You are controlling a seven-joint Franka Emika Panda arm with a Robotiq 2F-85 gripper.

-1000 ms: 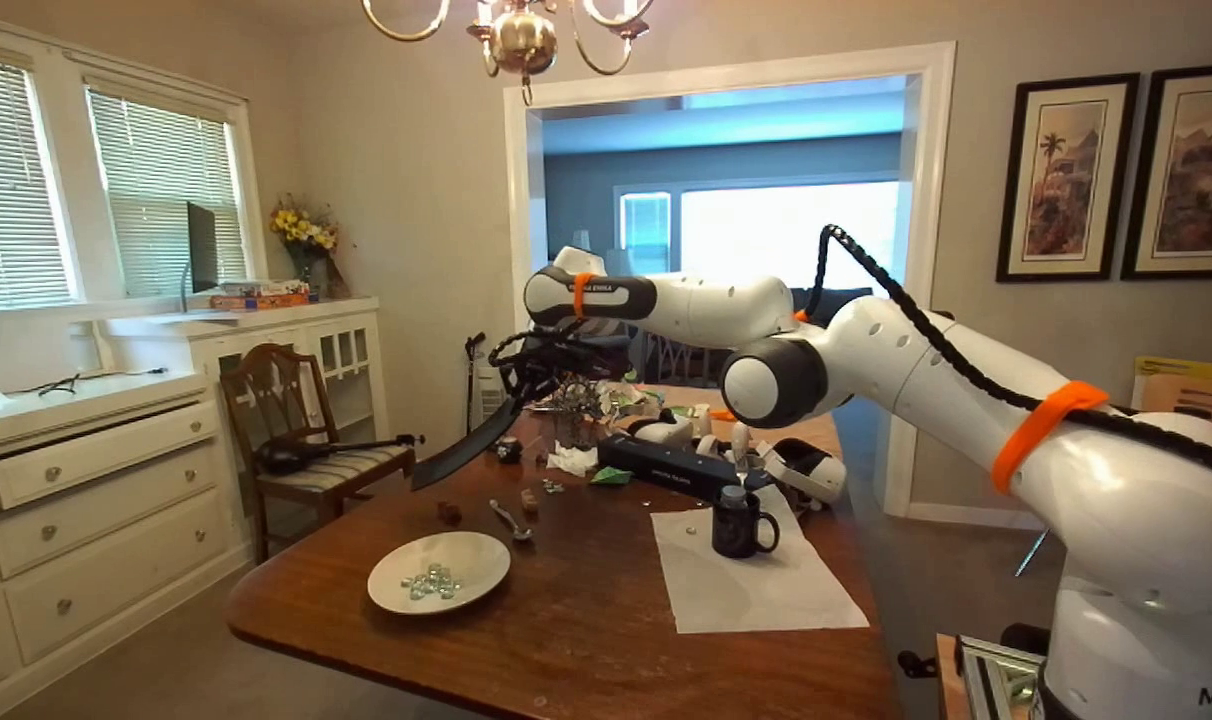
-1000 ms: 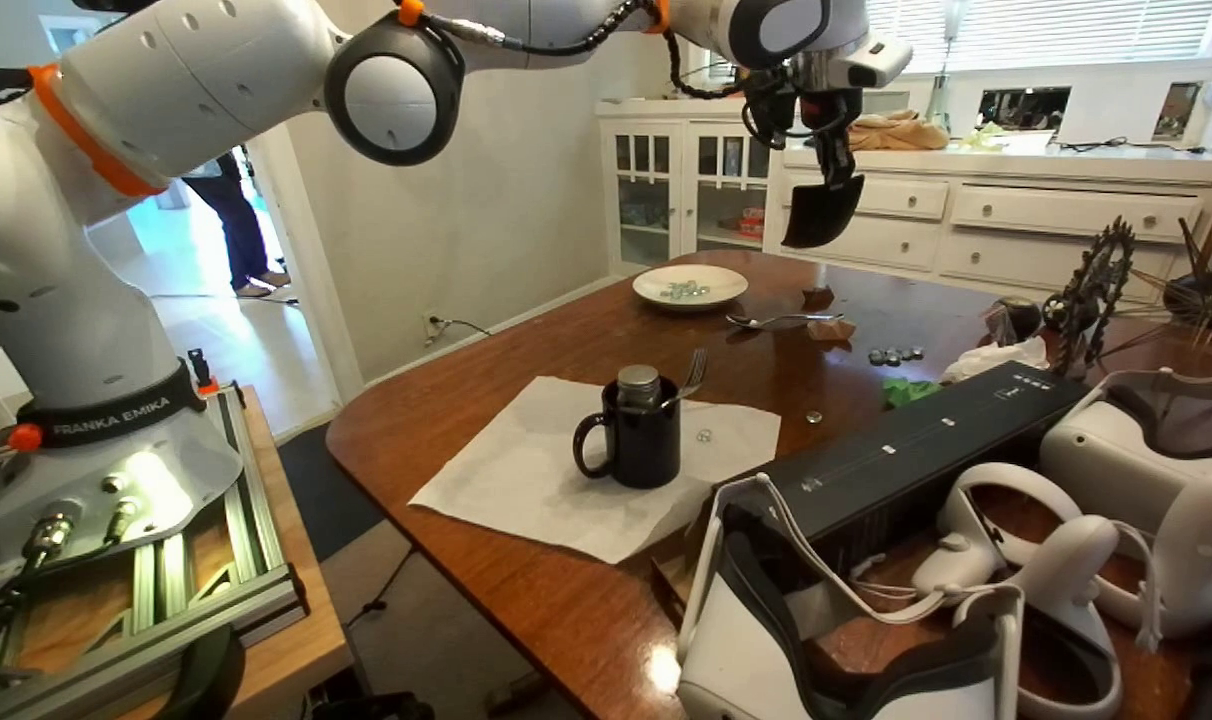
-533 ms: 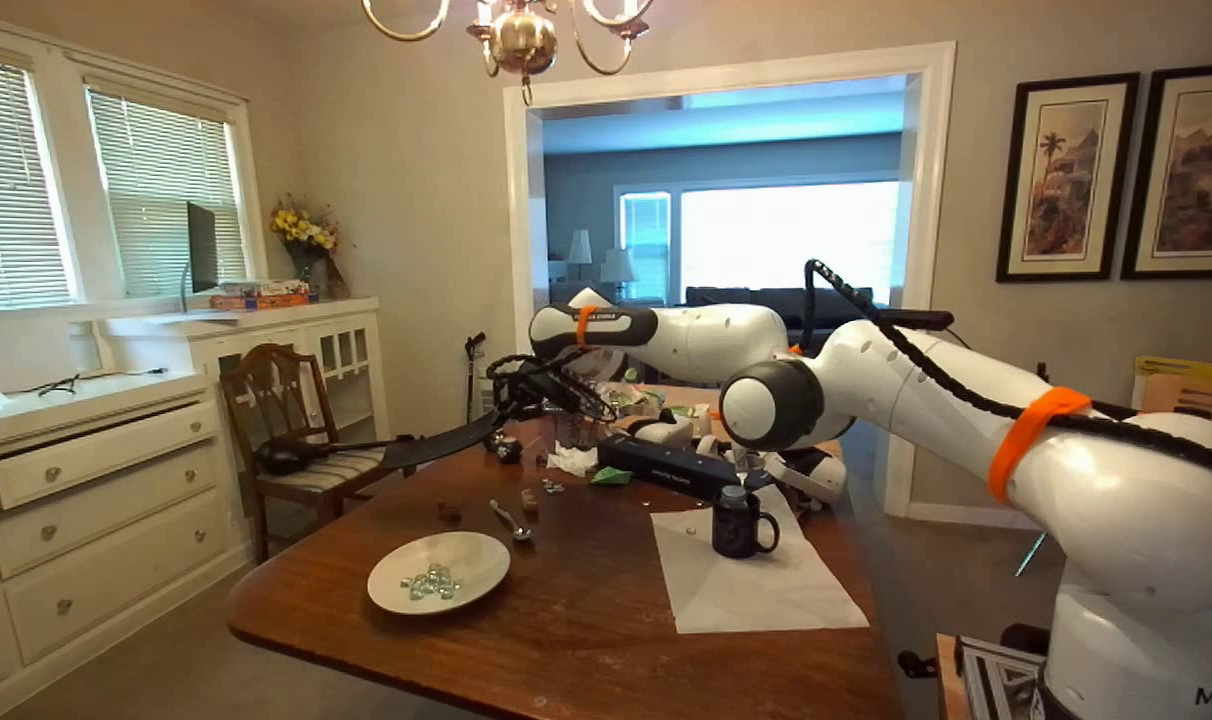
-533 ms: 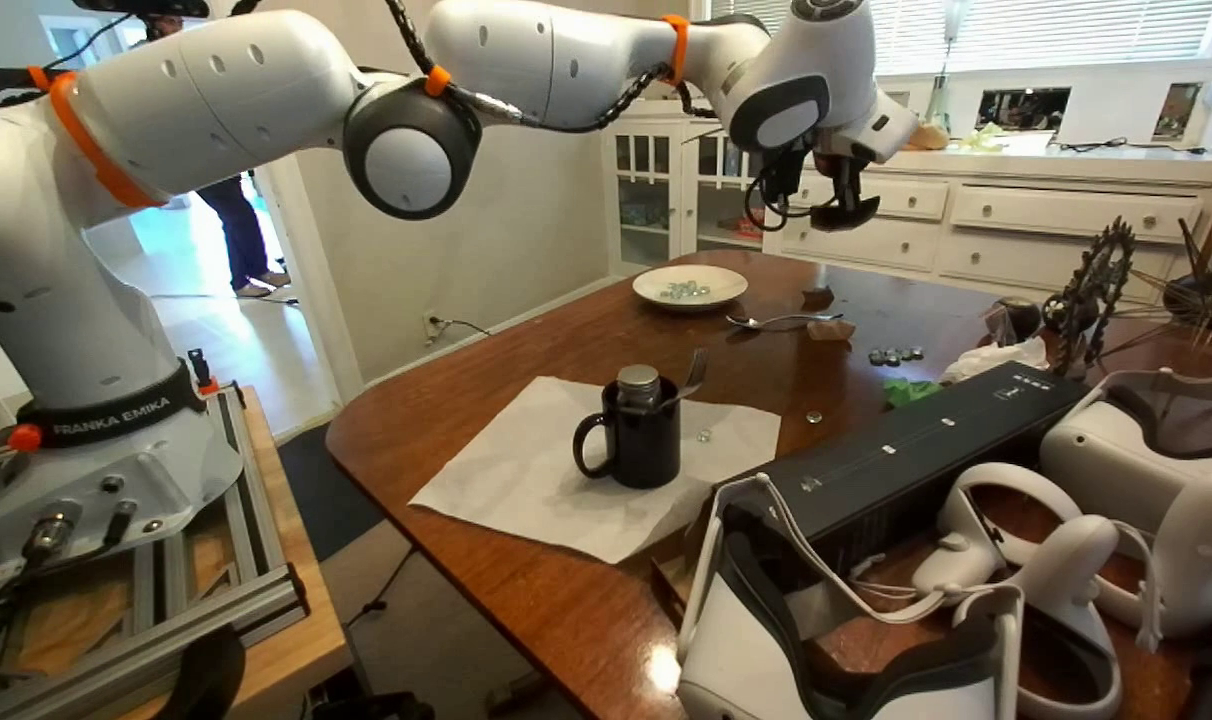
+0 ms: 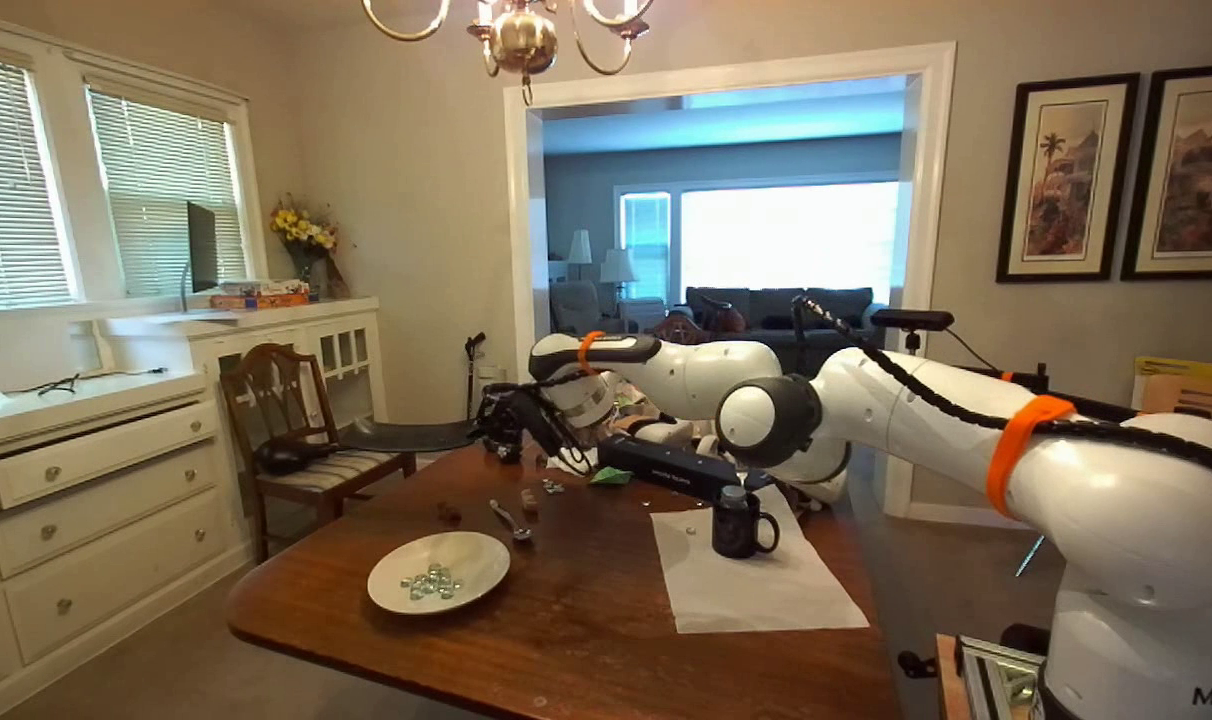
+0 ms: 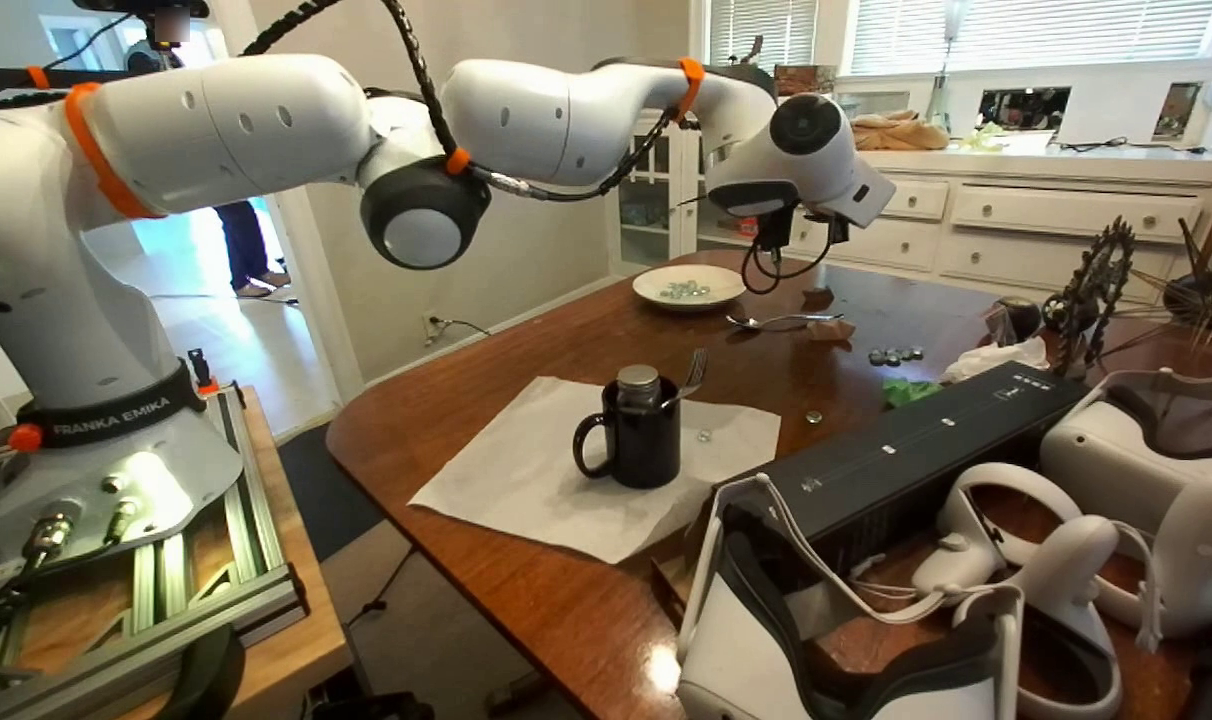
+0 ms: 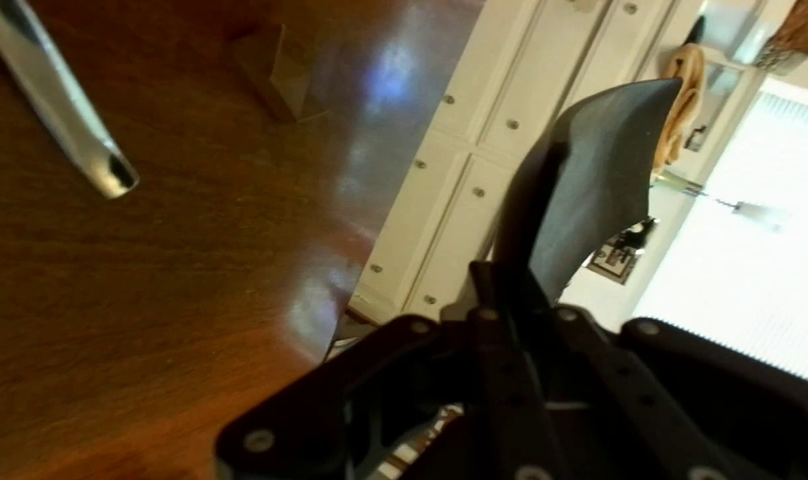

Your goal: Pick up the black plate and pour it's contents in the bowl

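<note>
Table (image 5: 586, 640) gleamed near white drawers (image 5: 106, 515); my gripper (image 7: 509, 287) clenched the plate (image 7: 594, 170), its long axis nearly level, pointing toward them.

White arm (image 6: 511, 120) long and nearly level, gripper (image 7: 509, 287) sideways at its end, tight in a pinch.

Cannot follow the black plate (image 7: 594, 180) in the wrist view down to its held end, swallowed by the dark gripper (image 7: 509, 293), also cut off by the bottom edge; cannot pick out the plate in an exterior view, screened by the arm's white wrist (image 6: 816, 172); cannot, in both exterior views, count the greenish bits (image 5: 433, 580) in the bowl (image 5: 474, 556), too small and clustered, nor see the lower part of the capped jar (image 6: 638, 382), sunk in the mug (image 6: 648, 445); cannot name the blurred brown piece (image 7: 274, 77) in the wrist view, nor trace the metal handle (image 7: 57, 100) past the corner.
</note>
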